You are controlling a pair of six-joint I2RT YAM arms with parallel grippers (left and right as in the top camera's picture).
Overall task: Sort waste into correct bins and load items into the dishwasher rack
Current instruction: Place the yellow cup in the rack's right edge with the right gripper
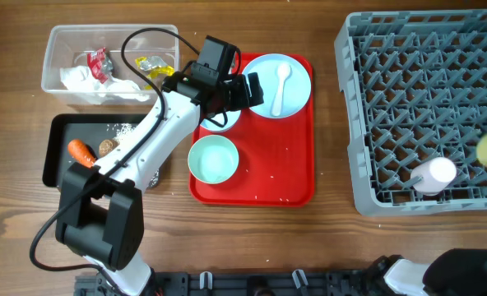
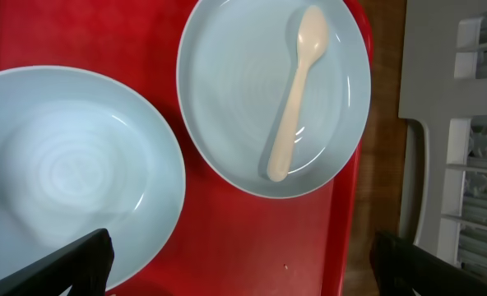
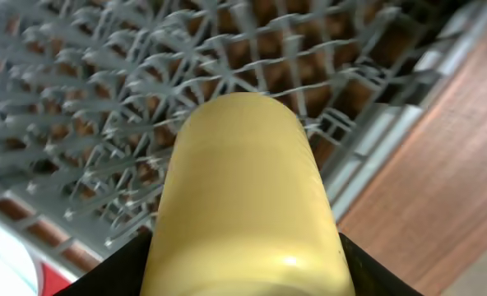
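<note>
Yellow cup, pinched by the right gripper, hangs over the right side of the dishwasher rack near the pink cup, while the left gripper, jaws spread wide, hovers over the red tray between a light blue bowl and the plate bearing the white spoon.

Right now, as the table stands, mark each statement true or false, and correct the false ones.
1. Both bowls sit on the red tray. True.
2. The carrot lies on the red tray. False: it lies in the black tray.
3. The white spoon rests on the plate. True.
4. The pink cup is in the black tray. False: it is in the dishwasher rack.
5. The right gripper holds the yellow cup. True.
</note>
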